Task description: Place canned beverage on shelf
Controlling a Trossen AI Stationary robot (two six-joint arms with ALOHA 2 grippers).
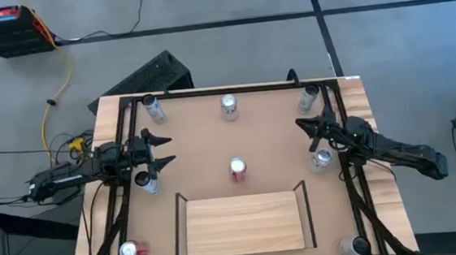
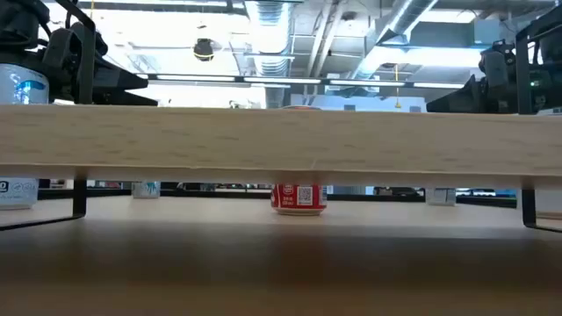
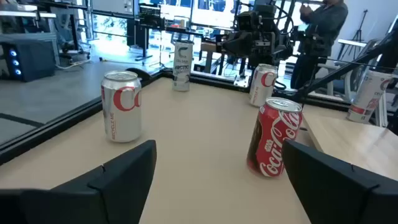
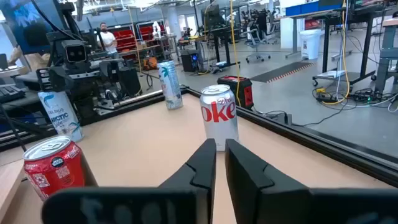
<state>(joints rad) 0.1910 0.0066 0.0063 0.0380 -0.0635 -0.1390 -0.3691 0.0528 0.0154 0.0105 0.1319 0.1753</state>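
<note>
Tabletop (image 1: 270, 140): left gripper (image 1: 162, 149) jaws wide, empty; right gripper (image 1: 303, 132) jaws closed.

A grey floor (image 1: 229, 42) crossed by dark seam lines is seen around the table; at 11 o'clock in the high view a red and black case (image 1: 6, 31) is set down, a yellow cable (image 1: 60, 84) trailing from it; overhead, ducting (image 2: 268, 22) and strip lights (image 2: 255, 80) are visible; a person (image 3: 320, 37) is seen standing beyond the table's far edge among dark equipment.
</note>
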